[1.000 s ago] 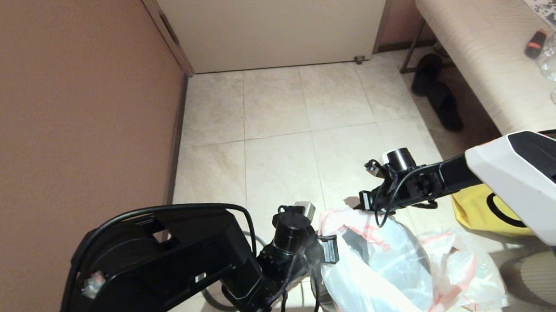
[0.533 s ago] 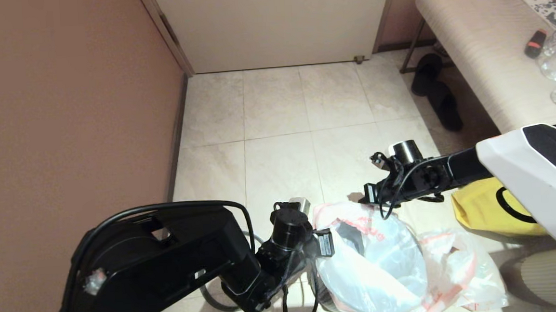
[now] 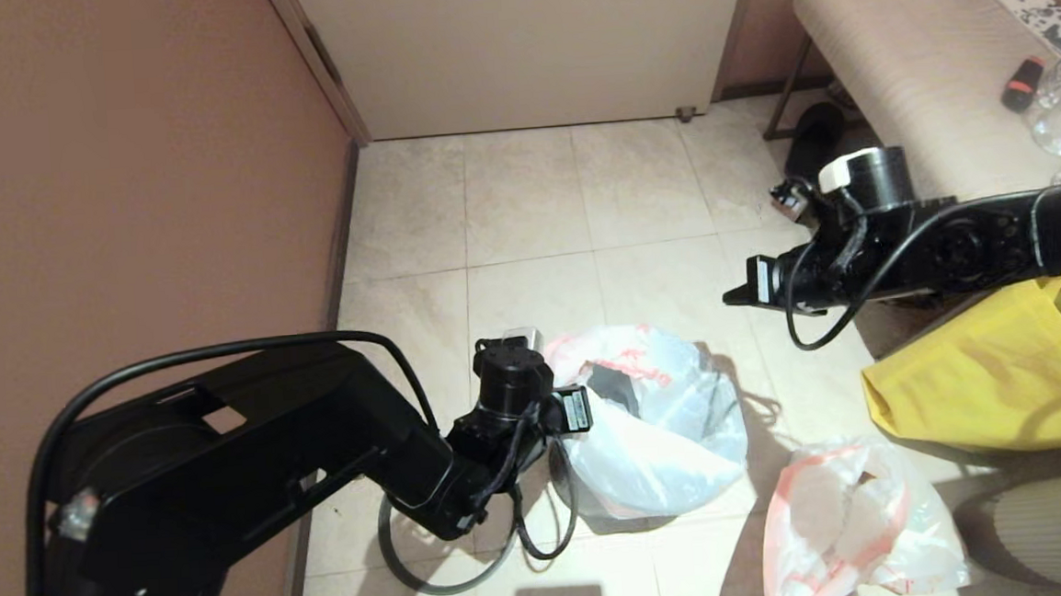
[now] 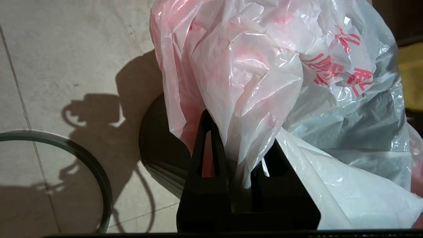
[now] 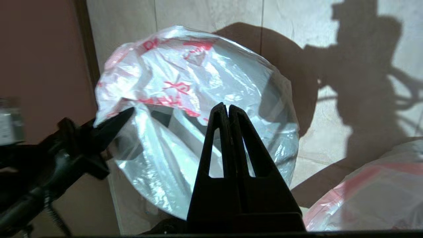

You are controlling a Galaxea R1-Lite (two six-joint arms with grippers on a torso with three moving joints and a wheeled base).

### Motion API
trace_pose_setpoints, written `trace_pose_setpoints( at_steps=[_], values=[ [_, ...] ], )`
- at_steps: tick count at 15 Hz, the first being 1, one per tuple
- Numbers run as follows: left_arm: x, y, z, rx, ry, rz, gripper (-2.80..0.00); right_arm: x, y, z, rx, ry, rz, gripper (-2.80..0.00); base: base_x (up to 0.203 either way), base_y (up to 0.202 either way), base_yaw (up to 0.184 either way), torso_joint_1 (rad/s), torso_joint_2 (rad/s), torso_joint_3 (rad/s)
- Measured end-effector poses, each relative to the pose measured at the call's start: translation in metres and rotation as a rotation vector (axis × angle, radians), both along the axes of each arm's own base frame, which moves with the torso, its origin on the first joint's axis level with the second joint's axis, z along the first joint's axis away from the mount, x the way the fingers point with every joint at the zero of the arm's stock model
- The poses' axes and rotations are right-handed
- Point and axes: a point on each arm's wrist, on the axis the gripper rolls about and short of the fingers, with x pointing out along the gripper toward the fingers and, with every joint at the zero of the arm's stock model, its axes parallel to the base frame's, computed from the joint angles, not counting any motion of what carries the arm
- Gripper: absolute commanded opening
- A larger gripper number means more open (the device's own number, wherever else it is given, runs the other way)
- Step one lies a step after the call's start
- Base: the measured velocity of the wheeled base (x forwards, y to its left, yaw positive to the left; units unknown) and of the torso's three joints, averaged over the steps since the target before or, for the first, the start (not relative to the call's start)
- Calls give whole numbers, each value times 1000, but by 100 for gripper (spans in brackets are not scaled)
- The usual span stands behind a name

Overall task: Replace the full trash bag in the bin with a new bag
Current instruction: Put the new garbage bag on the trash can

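Observation:
The new bag (image 3: 659,438), thin white plastic with a pink hem and red print, is draped over the black bin (image 4: 158,145), whose wall shows under it. My left gripper (image 4: 239,132) is shut on a bunched fold of the bag's hem at the side nearest the wall; it also shows in the right wrist view (image 5: 115,120). Raised above the floor to the right of the bag, my right gripper (image 3: 731,298) (image 5: 228,107) is shut and holds nothing. The full trash bag (image 3: 858,527) lies on the tiles at the lower right. The grey hoop rim (image 4: 82,158) lies flat beside the bin.
A yellow cloth tote (image 3: 978,381) sits right of the bags. Behind it stands a bench (image 3: 922,80) with glassware, and dark slippers (image 3: 842,196) lie under it. A brown wall (image 3: 121,222) runs along the left and a door (image 3: 524,40) stands at the back.
My right gripper has let go of the new bag's edge and risen away to the right. The left gripper has carried its side of the bag leftward and farther off. The full trash bag has not moved.

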Motion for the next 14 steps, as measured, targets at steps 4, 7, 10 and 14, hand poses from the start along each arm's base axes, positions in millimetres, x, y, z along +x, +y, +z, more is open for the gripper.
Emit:
trace_pose_setpoints(
  at_steps=[4, 7, 10, 14],
  values=[
    [6, 0, -4, 4, -5, 23, 0, -26, 4, 27, 3, -60, 16, -280, 0, 0, 0, 0, 0, 0],
    [4, 0, 2, 4, -12, 22, 0, -32, 7, 32, -9, -76, 7, -280, 0, 0, 0, 0, 0, 0],
    [-11, 0, 28, 23, -16, -7, 0, -38, 14, 37, -13, -83, 13, -280, 0, 0, 0, 0, 0, 0],
    [-27, 4, 57, 57, 16, -27, 0, -42, 18, 41, -35, -100, -18, -280, 0, 0, 0, 0, 0, 0]
  ],
)
